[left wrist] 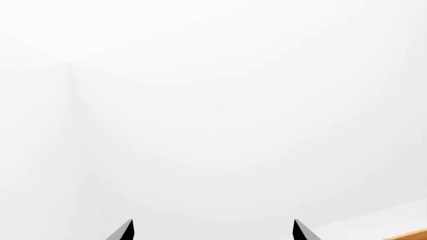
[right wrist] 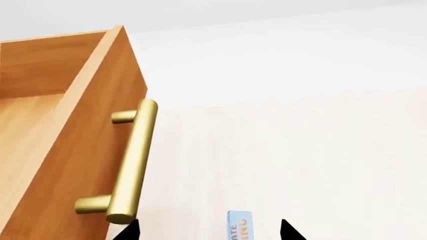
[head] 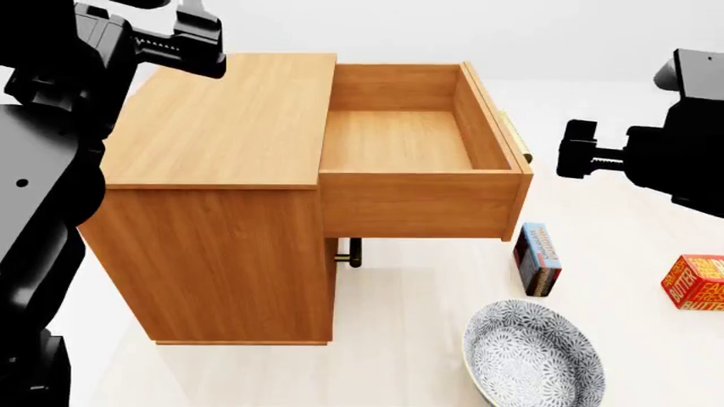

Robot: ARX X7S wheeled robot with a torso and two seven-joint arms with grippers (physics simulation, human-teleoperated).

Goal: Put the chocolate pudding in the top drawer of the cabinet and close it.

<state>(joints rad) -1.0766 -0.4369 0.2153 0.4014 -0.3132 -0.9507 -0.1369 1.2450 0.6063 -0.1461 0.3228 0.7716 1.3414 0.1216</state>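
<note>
- Chocolate pudding (head: 537,259): a small thin box, standing on its narrow edge on the floor, just below the front corner of the top drawer (head: 413,140) and near the patterned bowl (head: 533,359).
- Probably light and stiff (cardboard, by the look of it), with smooth faces that may slip a little.
- Easy to tip over, standing so thin and tall.
- Best taken across the two wide flat faces, near the middle, with a gentle squeeze so as not to dent it.
- Top drawer pulled well out of the cabinet (head: 220,127), empty inside, brass handle (right wrist: 130,162) seen close in the right wrist view.
- Right gripper (right wrist: 208,231): fingers spread apart, holding nothing, hanging above the pudding beside the handle.
- Left gripper (left wrist: 212,231): fingers also wide apart and empty, facing only blank white.
- Butter box (head: 694,282) well off to the side, not needed.
</note>
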